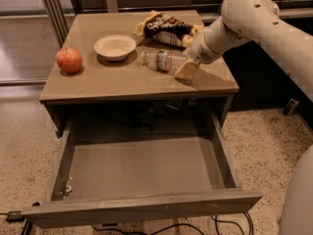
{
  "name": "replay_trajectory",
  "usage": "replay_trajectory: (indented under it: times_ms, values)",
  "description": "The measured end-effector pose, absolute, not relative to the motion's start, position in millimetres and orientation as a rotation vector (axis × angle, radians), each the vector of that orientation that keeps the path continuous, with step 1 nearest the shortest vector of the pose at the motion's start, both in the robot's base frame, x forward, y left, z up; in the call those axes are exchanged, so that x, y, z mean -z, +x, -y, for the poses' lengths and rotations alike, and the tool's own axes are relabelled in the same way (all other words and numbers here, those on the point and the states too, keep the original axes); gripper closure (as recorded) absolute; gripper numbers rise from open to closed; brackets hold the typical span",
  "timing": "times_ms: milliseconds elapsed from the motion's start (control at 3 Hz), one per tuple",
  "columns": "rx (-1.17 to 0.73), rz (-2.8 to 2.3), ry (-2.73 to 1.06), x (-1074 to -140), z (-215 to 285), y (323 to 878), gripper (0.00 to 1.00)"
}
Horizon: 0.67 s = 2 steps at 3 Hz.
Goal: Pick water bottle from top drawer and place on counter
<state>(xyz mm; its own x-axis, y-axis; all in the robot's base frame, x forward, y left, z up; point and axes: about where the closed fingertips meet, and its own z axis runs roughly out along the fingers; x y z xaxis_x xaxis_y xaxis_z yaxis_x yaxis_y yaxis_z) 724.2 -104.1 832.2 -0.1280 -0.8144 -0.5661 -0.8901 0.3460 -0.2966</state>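
Observation:
The water bottle (160, 61) lies on its side on the counter (122, 80), to the right of the bowl, its red-and-white label facing up. My gripper (187, 68) is at the bottle's right end and hides that end; it sits low, at the counter's surface. The white arm reaches in from the upper right. The top drawer (142, 168) is pulled fully open below the counter, and its grey floor holds nothing but a small metal piece at the front left corner.
A red apple (69, 60) sits at the counter's left. A white bowl (115, 46) is in the middle. A chip bag (166, 27) lies at the back right, just behind the bottle. Cables run under the drawer front on the speckled floor.

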Motion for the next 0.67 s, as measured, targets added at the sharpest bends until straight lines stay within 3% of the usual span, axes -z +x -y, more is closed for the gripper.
replay_trajectory:
  times_ms: [333, 667]
  values:
    - [-0.148, -1.954, -1.485, -832.1, 104.0, 724.2, 0.00]
    - [-0.148, -1.954, -1.485, -832.1, 104.0, 724.2, 0.00]
